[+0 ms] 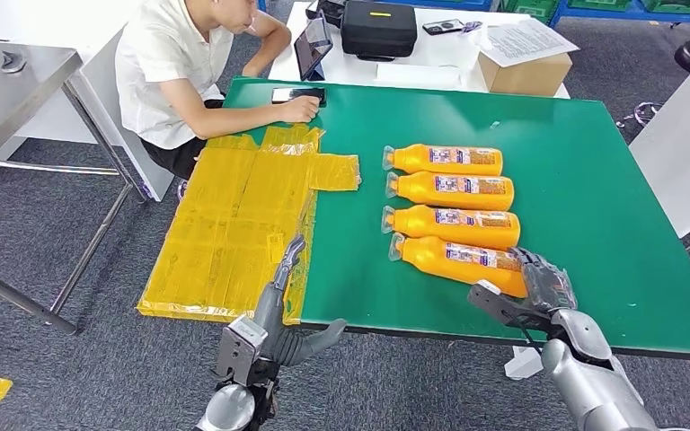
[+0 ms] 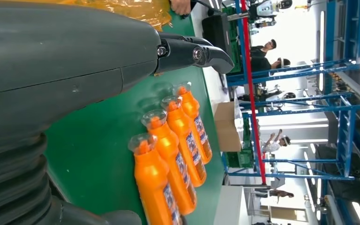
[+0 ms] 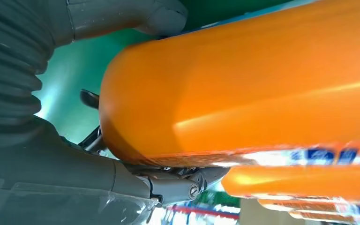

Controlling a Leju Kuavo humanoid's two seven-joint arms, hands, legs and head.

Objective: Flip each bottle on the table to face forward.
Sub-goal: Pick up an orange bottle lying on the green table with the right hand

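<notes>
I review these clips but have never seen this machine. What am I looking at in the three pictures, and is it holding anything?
It is a humanoid robot with two silver arms. The wide picture looks down from its head; the other two come from cameras at its wrists. On the green table lie four orange bottles in a row, beside yellow plastic sheeting. The right hand grips the base end of the nearest bottle; the right wrist view shows it close up. The left hand holds nothing, fingers extended over the sheeting. A person sits at the far side.

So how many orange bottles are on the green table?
4, lying side by side in a row: the farthest bottle, the second bottle, the third bottle, and the nearest bottle, whose base end the right hand grips. None seem hidden.
</notes>
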